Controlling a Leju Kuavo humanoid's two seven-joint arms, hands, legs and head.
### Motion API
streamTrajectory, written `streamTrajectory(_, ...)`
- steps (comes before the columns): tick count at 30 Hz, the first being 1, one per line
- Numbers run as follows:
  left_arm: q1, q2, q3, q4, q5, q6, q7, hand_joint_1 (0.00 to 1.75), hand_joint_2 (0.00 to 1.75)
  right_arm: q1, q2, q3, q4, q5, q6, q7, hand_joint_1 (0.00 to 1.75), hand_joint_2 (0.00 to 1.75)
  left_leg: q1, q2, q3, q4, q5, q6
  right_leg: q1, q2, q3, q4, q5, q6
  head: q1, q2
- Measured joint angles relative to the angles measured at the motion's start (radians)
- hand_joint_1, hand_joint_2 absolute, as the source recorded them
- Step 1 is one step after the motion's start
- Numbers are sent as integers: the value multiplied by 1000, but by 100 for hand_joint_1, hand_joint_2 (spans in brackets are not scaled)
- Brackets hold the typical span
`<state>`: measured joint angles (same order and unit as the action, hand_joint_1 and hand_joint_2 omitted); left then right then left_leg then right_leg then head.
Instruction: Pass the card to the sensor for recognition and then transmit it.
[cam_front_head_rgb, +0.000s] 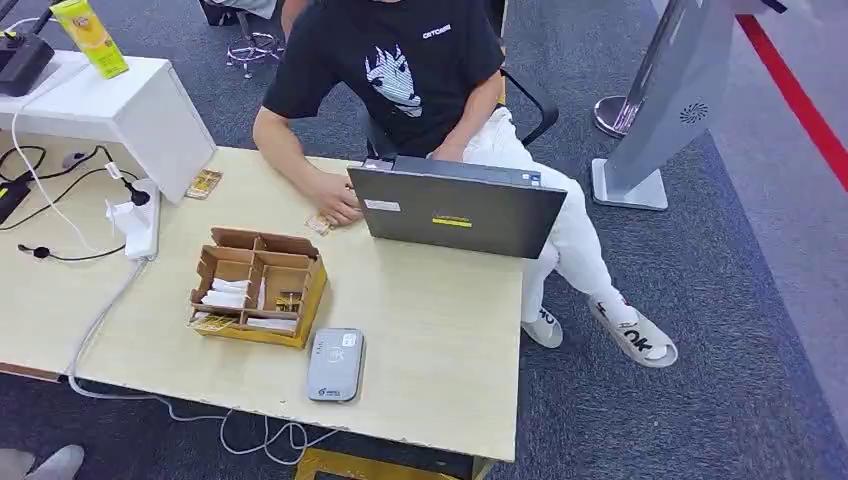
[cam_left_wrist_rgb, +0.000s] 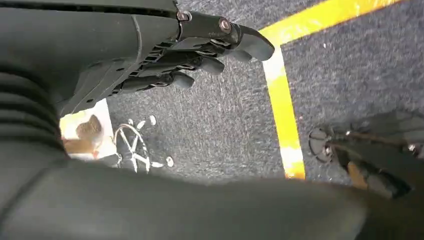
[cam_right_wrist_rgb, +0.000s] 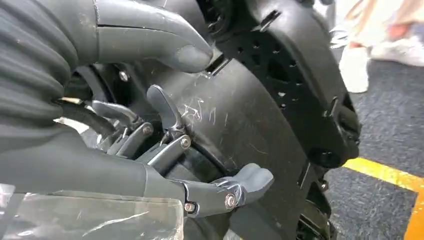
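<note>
A grey card sensor (cam_front_head_rgb: 335, 365) lies flat near the table's front edge. Just behind it stands a cardboard divider box (cam_front_head_rgb: 259, 286) holding yellowish cards (cam_front_head_rgb: 288, 300) and white slips. One more card (cam_front_head_rgb: 204, 184) lies by the white shelf. A seated person's hand (cam_front_head_rgb: 337, 203) rests on another card (cam_front_head_rgb: 319, 224) beside the laptop. My left hand (cam_left_wrist_rgb: 165, 55) hangs over grey carpet, fingers stretched out, holding nothing. My right hand (cam_right_wrist_rgb: 165, 130) hangs beside my dark body with its fingers apart and nothing in them.
An open laptop (cam_front_head_rgb: 455, 208) stands at the table's far side in front of the person. A white shelf (cam_front_head_rgb: 130, 105), a power strip (cam_front_head_rgb: 138, 225) and cables take up the left. A grey kiosk stand (cam_front_head_rgb: 660, 100) is on the floor at the right.
</note>
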<state>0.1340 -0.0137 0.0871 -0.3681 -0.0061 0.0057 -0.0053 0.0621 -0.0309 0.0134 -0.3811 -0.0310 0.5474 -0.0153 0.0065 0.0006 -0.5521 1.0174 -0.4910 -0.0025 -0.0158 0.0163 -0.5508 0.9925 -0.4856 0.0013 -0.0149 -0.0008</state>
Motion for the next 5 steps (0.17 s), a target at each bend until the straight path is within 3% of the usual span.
streamTrajectory(5, 5, 4, -34, -1, 5, -4, 4, 0, 0, 7, 0, -16, -13, 15, 0, 0, 0, 0, 0, 0, 0, 0, 0, 0, 0, 0, 0, 0, 0, 0, 0, 0)
